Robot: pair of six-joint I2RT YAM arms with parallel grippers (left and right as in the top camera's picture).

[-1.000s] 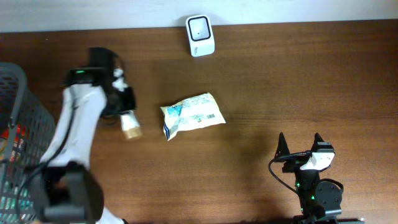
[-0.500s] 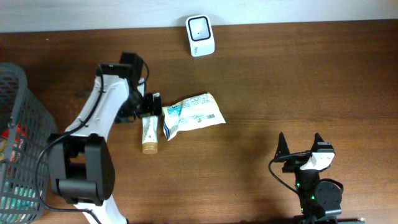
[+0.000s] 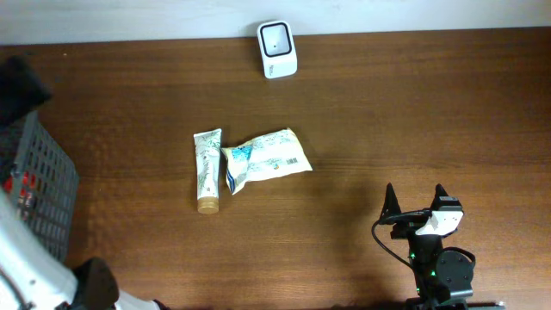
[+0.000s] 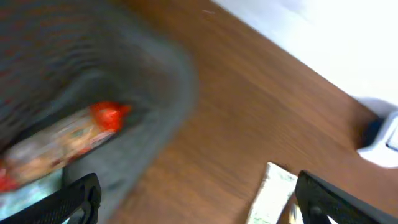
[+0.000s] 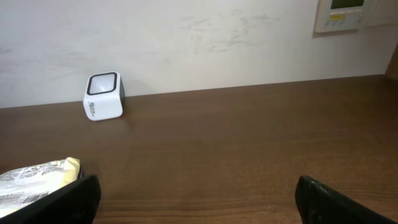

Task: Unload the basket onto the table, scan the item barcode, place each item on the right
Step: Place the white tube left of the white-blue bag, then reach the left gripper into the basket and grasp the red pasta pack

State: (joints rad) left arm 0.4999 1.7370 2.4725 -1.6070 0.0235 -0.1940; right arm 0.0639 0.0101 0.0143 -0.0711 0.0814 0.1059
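Near right, the right gripper (image 3: 415, 205) sits with jaws spread and empty. Near left, the left gripper (image 4: 196, 202), also spread and empty, hangs over the one basket (image 3: 43, 172). Mid-table lie one tube (image 3: 207, 170) and one packet (image 3: 267, 159), just beside each other. One scanner (image 3: 277, 38) stands far; scanning, I judge, is not yet done
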